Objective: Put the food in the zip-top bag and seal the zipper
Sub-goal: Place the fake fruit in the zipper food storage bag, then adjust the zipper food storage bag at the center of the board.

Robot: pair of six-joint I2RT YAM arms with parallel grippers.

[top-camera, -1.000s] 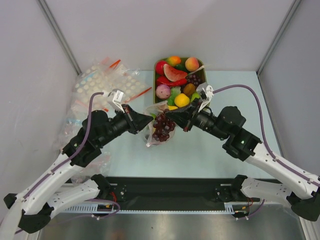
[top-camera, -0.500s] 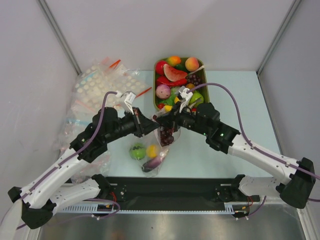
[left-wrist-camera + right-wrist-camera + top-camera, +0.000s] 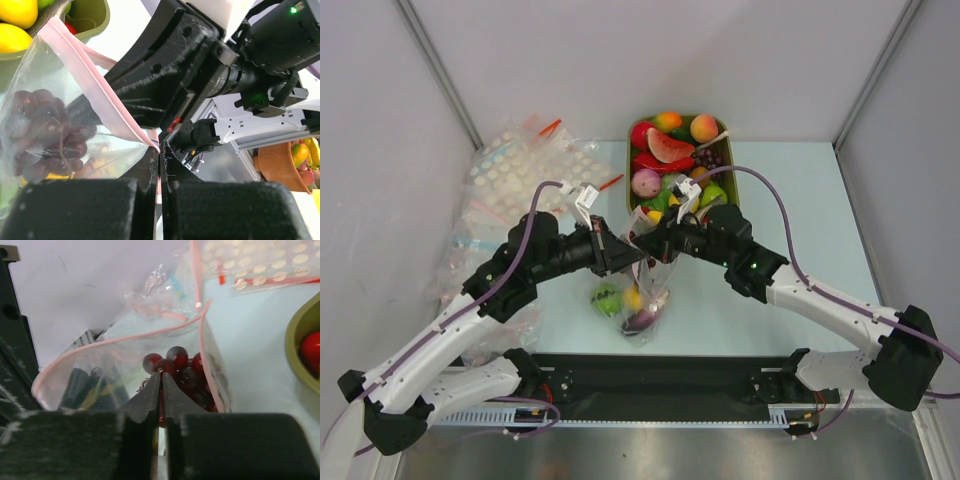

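Left gripper (image 3: 160, 154), lower centre of its wrist view: jaws pressed together on one corner of the bag (image 3: 642, 300), at the very end of the zipper (image 3: 95, 85). The bag hangs from this pinch at the centre of the overhead view; whether its bottom rests on the table (image 3: 820, 190) cannot be told. Right gripper (image 3: 161, 382): jaws all but together, tips reaching into the bag's mouth against the grapes (image 3: 175, 360); whether they pinch grapes, film or nothing cannot be told.

Progress: some food is already bagged, with the grapes near the top and a green piece (image 3: 608, 298), a yellow piece (image 3: 633, 298) and a purple piece (image 3: 642, 321) lower down. The mouth gapes in a wide loop in the right wrist view, so the zipper is unsealed. What is left, as judged: perhaps a few more pieces, then the whole sealing.

Surroundings: tub (image 3: 95, 15), upper centre overhead, just beyond the bag, heaped with more toy produce; dotted bags (image 3: 530, 160), upper left; a blue-strip bag (image 3: 460, 243), left edge.

Obstacles: both grippers crowd nose to nose at the mouth. The right one appears to sit between the zipper's lips and would have to leave before they can meet. The grapes ride high near the opening.
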